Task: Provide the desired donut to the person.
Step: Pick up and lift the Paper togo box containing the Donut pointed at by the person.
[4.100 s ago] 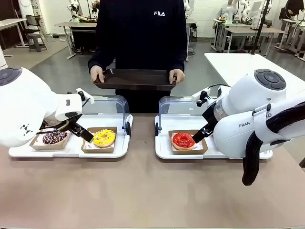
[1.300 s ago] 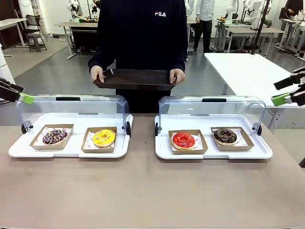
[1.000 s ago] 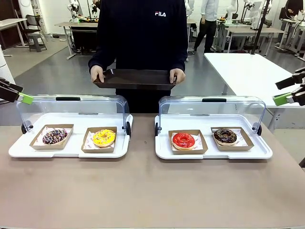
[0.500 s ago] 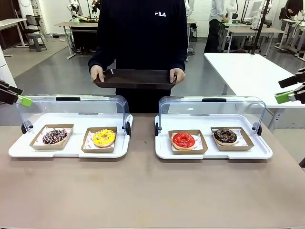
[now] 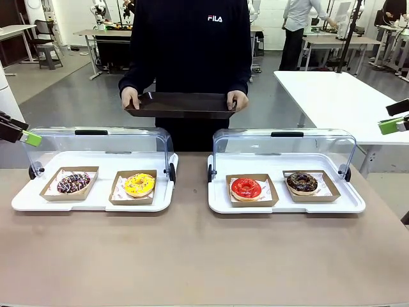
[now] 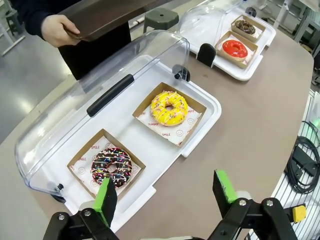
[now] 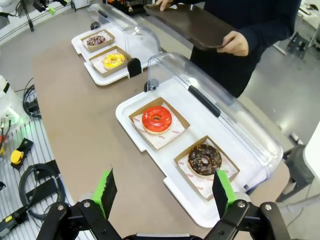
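The person (image 5: 188, 45) stands at the far side in a black sweatshirt, both hands holding a dark serving tray (image 5: 182, 105) level at waist height. Four donuts sit in cardboard boxes: a sprinkled chocolate one (image 5: 73, 183) and a yellow one (image 5: 139, 184) on the left, a red one (image 5: 246, 187) and a chocolate one (image 5: 301, 182) on the right. My left gripper (image 5: 22, 131) is open at the far left edge, raised and well clear of the donuts (image 6: 164, 192). My right gripper (image 5: 393, 116) is open at the far right edge, also raised (image 7: 164, 192). Nothing is held.
Each pair of donuts rests on a white display tray (image 5: 96, 203) (image 5: 287, 206) whose clear domed lid (image 5: 96, 144) (image 5: 284, 147) is swung up at the back. Bare brown tabletop (image 5: 204, 256) spreads in front. Cables lie beyond the table edge (image 6: 302, 160).
Both arms have pulled back from over the donuts to the picture's edges, and in the last second both grippers slid slightly farther outward. The person and the donuts are unmoved.
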### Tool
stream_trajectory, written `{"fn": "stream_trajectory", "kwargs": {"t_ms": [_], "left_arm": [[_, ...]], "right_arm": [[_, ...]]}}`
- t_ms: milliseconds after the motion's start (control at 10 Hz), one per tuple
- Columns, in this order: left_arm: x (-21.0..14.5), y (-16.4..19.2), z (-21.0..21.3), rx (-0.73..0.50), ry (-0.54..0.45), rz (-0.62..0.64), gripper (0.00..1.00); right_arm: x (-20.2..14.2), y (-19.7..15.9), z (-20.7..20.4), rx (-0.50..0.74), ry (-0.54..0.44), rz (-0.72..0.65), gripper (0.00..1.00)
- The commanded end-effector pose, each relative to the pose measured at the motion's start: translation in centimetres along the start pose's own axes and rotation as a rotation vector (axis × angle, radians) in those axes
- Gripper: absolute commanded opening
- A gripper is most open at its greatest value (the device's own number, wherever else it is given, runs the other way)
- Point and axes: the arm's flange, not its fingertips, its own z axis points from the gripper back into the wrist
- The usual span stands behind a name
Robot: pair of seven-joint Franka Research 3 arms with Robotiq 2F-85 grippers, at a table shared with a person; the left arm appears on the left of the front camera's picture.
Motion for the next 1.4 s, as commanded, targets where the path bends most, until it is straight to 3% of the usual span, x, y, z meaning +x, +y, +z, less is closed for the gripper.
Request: {"fn": "stream_trajectory", "kwargs": {"t_ms": [0,100,1300], "left_arm": [[-2.0,-2.6,-0.8,-0.021,0.005,-0.006,1.00],[0.0,0.0,0.0,0.000,0.000,0.000,1.00],[0.0,0.0,0.0,0.000,0.000,0.000,1.00]], "right_arm": [[0.5,2.3,-1.8,0.059,0.032,0.010,1.00],[0.0,0.0,0.0,0.000,0.000,0.000,1.00],[0.0,0.0,0.0,0.000,0.000,0.000,1.00]]}}
